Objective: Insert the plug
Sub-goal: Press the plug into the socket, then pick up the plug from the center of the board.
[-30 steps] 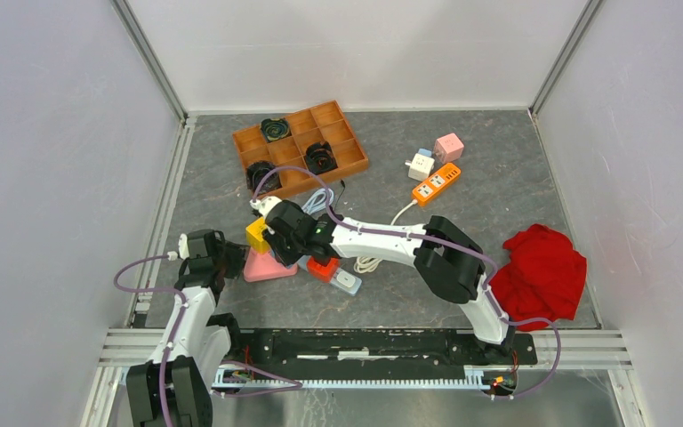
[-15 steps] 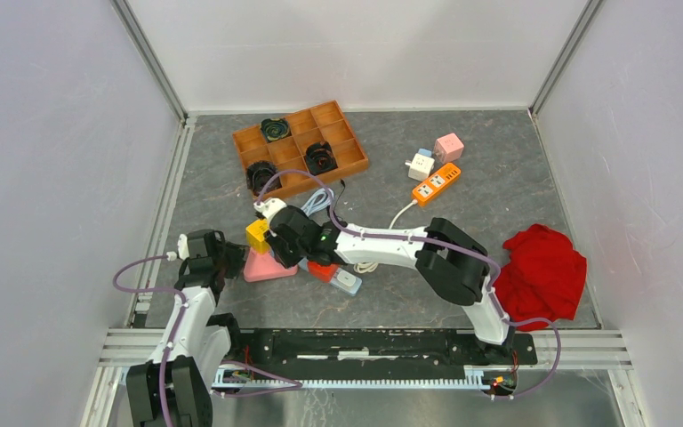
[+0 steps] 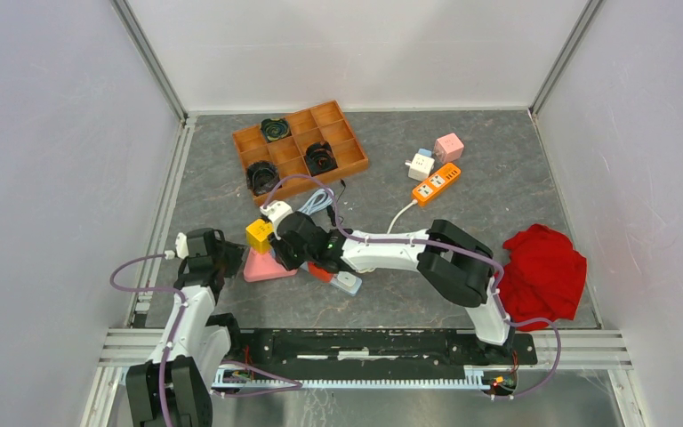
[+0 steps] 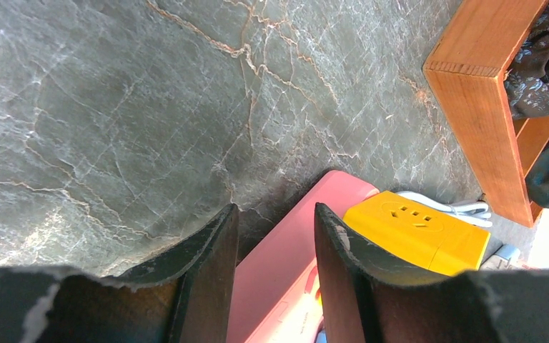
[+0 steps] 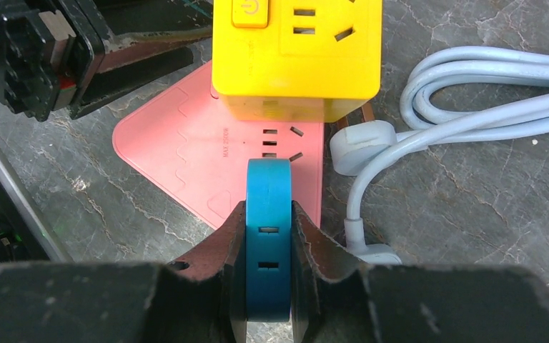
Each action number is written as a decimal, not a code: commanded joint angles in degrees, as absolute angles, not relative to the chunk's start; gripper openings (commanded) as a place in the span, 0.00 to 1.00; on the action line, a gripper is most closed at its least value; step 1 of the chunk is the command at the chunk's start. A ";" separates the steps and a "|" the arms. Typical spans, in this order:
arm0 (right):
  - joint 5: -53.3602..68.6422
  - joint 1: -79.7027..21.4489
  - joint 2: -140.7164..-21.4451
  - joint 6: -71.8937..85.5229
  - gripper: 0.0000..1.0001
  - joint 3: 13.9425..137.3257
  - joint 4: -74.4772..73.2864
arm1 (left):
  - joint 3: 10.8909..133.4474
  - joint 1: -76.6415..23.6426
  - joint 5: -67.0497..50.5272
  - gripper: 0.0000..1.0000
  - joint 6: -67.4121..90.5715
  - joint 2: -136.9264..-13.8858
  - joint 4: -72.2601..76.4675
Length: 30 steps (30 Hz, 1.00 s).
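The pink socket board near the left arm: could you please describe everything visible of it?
The pink socket board is a flat, roughly triangular plate of smooth plastic with rounded corners, lying flat on the grey table. Its top shows outlet slots and small print. A yellow cube socket overlaps one end. The left gripper straddles an edge; a firm pinch cannot be confirmed. The blue plug, clamped in the right gripper, sits over the outlet slots; contact is unclear.
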<state>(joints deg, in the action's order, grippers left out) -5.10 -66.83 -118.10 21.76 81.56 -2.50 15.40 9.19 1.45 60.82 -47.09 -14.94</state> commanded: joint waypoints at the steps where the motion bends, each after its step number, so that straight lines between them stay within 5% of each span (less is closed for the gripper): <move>1: -5.02 -67.98 -120.00 21.81 0.00 75.14 -11.77 | 18.22 8.99 3.07 0.50 58.28 -46.95 -15.43; 6: -4.13 -68.00 -119.64 21.76 0.03 75.26 -9.93 | 18.98 8.97 3.63 0.50 57.82 -46.59 -16.38; 10: -5.08 -67.98 -119.35 18.86 0.30 82.39 -12.19 | 20.93 8.98 3.94 0.52 54.67 -46.06 -16.62; 21: -1.58 -65.82 -113.37 16.14 0.72 98.87 -15.53 | 35.87 9.04 6.72 0.68 38.23 -48.56 -20.53; 24: -0.49 -64.92 -108.96 15.53 0.96 95.72 -13.95 | 39.85 9.01 0.99 0.72 33.48 -50.68 -22.05; 27: -9.10 -63.94 -103.54 12.51 0.98 90.89 -14.38 | 40.59 8.89 -5.33 0.79 31.33 -51.09 -21.42; 30: -14.36 -61.14 -98.25 10.28 0.98 85.78 -14.97 | 38.97 8.70 -14.04 0.99 31.31 -50.41 -17.48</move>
<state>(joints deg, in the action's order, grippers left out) -5.89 -64.23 -105.82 14.24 90.63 -15.16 39.00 9.13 -2.15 36.58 -50.85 -20.53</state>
